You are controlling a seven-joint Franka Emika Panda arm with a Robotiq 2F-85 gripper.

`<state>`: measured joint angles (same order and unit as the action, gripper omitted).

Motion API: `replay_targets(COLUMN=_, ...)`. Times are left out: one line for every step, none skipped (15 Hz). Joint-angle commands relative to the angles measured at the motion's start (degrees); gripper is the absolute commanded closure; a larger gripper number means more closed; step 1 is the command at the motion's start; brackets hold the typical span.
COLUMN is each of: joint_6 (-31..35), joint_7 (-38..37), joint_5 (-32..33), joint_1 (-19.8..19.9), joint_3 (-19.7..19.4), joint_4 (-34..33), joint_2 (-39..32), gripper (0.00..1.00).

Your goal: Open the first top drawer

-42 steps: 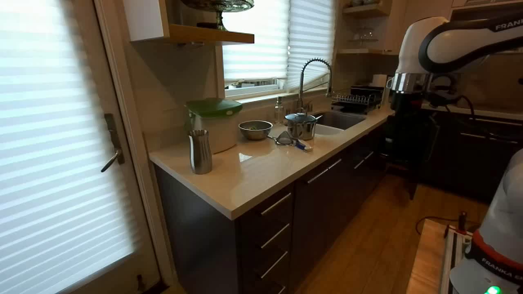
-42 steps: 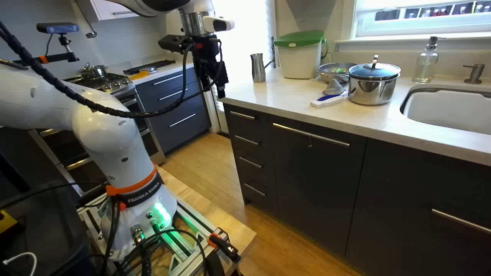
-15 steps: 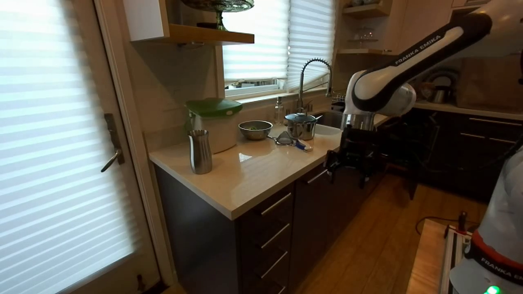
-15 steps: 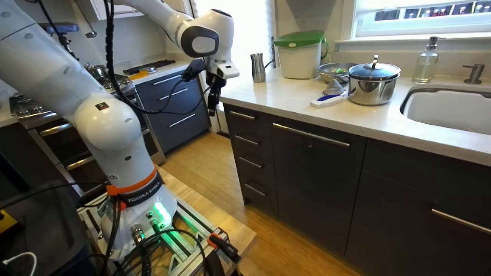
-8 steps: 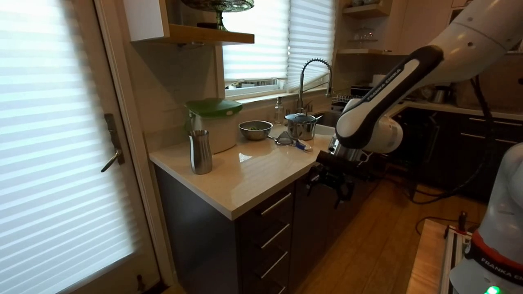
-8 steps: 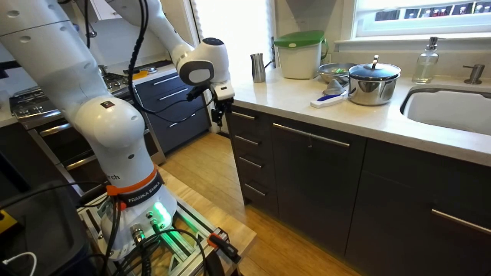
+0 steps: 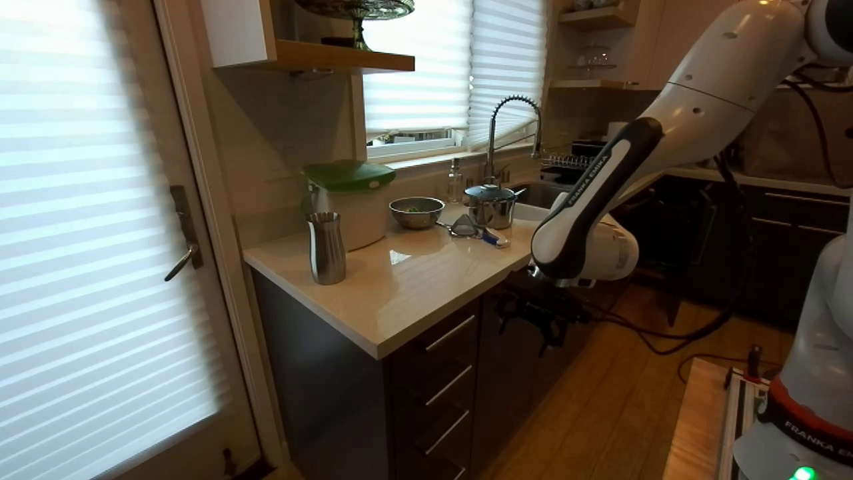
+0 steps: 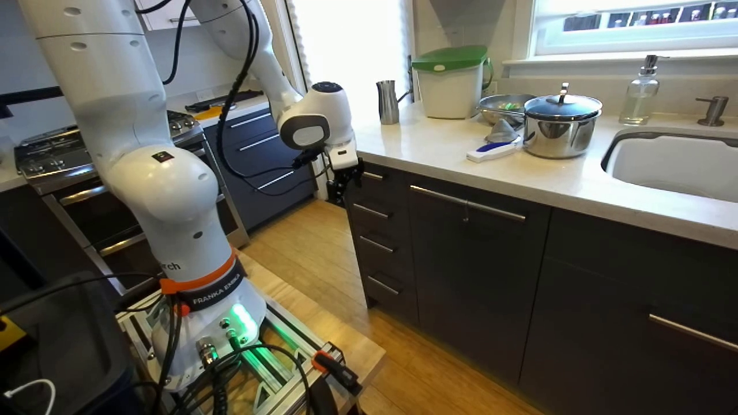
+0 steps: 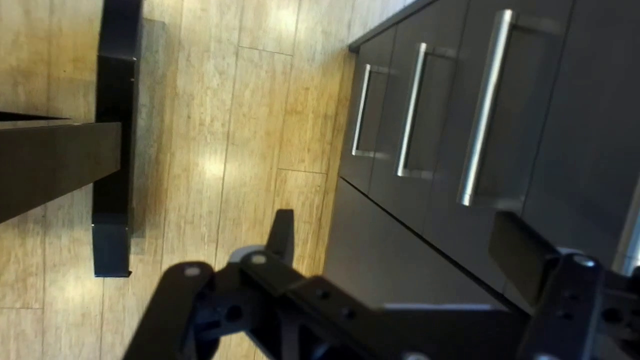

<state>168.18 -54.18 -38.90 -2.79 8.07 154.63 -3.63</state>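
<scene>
The closed top drawer [image 7: 434,357] lies under the front edge of the countertop [image 7: 406,287], by its end corner. The claw [image 9: 395,223] hangs in front of that edge, fingers [image 9: 282,235] spread wide with nothing between; in the wrist view the drawer lies rightward, so the coming move likely goes inward. Its handle [image 7: 450,333] runs along the edge, across the finger-to-finger line. One claw, four stacked drawers [image 9: 525,100], four bar handles [image 9: 486,107].

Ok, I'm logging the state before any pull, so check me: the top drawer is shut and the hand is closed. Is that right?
Not quite: the hand is open, as the wrist view shows, its fingers wide apart. The top drawer is shut, as you say.
</scene>
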Motion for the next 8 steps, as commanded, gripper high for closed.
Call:
replay_targets(joint_6=12.7, joint_7=-2.5, joint_5=-0.01, joint_1=-2.8, joint_3=1.95, joint_4=2.04, joint_2=0.24, gripper=0.0)
replay_targets(joint_6=15.46, joint_7=-2.48, joint_5=-0.43, joint_1=-3.53, joint_3=2.76, joint_4=2.27, joint_2=-0.18, gripper=0.0)
replay_targets(joint_6=18.31, joint_7=-2.94, joint_5=-0.58, joint_1=-4.23, joint_3=3.34, joint_4=2.65, joint_2=-0.4, gripper=0.0)
replay_targets(joint_6=20.22, joint_7=-3.09, joint_5=-1.34, joint_1=-4.75, joint_3=4.19, joint_4=2.92, joint_2=-0.51, gripper=0.0)
replay_targets(joint_6=22.82, joint_7=-4.49, joint_5=-0.94, joint_1=-6.6, joint_3=3.42, joint_4=3.55, joint_2=-1.35, gripper=0.0)
replay_targets(joint_6=25.52, joint_7=-4.96, joint_5=-1.15, joint_1=-7.27, joint_3=3.71, joint_4=4.01, joint_2=-2.33, gripper=0.0)
replay_targets(joint_6=29.98, joint_7=-3.37, joint_5=-4.18, joint_1=-8.48, joint_3=3.15, joint_4=2.66, joint_2=-6.34, gripper=0.0)
replay_targets(joint_6=32.8, joint_7=-3.58, joint_5=-5.74, joint_1=-9.39, joint_3=3.23, joint_4=3.13, joint_2=-7.03, gripper=0.0)
